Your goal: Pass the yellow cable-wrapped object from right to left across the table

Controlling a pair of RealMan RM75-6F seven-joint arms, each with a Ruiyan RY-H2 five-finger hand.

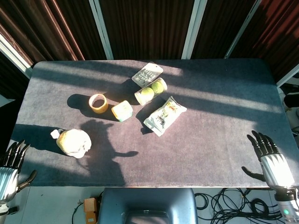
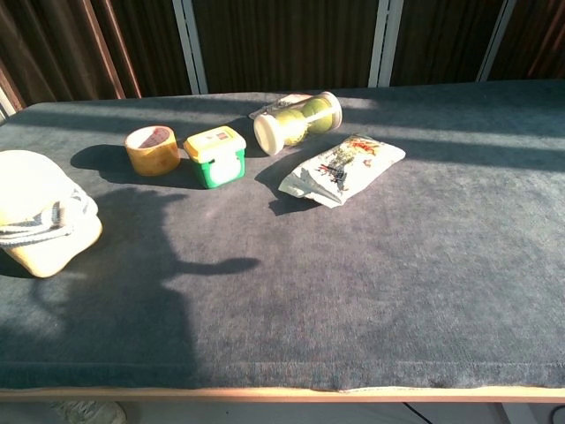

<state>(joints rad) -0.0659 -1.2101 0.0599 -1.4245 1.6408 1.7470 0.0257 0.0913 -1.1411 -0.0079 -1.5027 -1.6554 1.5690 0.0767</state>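
the pale yellow cable-wrapped object point(image 1: 73, 142) lies alone on the dark grey felt worktop point(image 1: 210, 140), near a tape roll point(image 1: 98, 103). my left robot hand point(image 1: 9, 165) and right robot hand point(image 1: 270, 161) hang off the worktop's edges, fingers spread, holding nothing.

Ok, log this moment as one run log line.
yellow cable-wrapped object: resting at table's left side | left hand: open, off table | right hand: open, empty

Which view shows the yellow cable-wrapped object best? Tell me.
The chest view: the yellow cable-wrapped object is large there, its grey cable band visible. The head view shows it small and sun-bleached, lying free on the table.
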